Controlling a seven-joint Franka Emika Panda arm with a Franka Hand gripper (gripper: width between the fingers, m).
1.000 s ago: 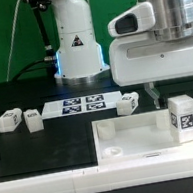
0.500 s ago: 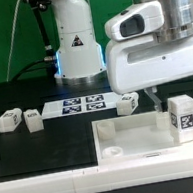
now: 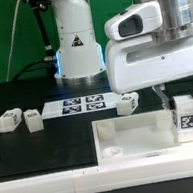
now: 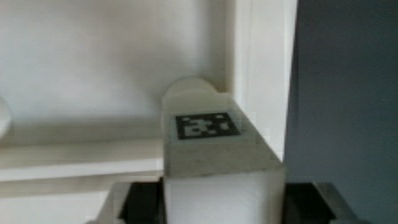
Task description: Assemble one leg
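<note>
The leg point(image 3: 186, 119), a white block with a black-and-white tag, stands upright on the near right corner of the large white tray-like piece point(image 3: 132, 139) in the exterior view. My gripper point(image 3: 183, 99) has come down over it, one finger on each side of its top. In the wrist view the leg point(image 4: 210, 150) fills the middle, and the dark fingers point(image 4: 139, 202) press against both its sides. The gripper point(image 4: 221, 204) is shut on the leg, which still rests on the piece.
Three more leg blocks lie on the black table: two at the exterior view's left point(image 3: 9, 120) point(image 3: 33, 119) and one near the middle point(image 3: 127, 104). The marker board point(image 3: 81, 106) lies between them. The robot base point(image 3: 77, 47) stands behind.
The gripper shifted slightly to the exterior view's left a second ago. Its fingers have since come in on both sides of the leg's top. The leg has shifted slightly to the right.
</note>
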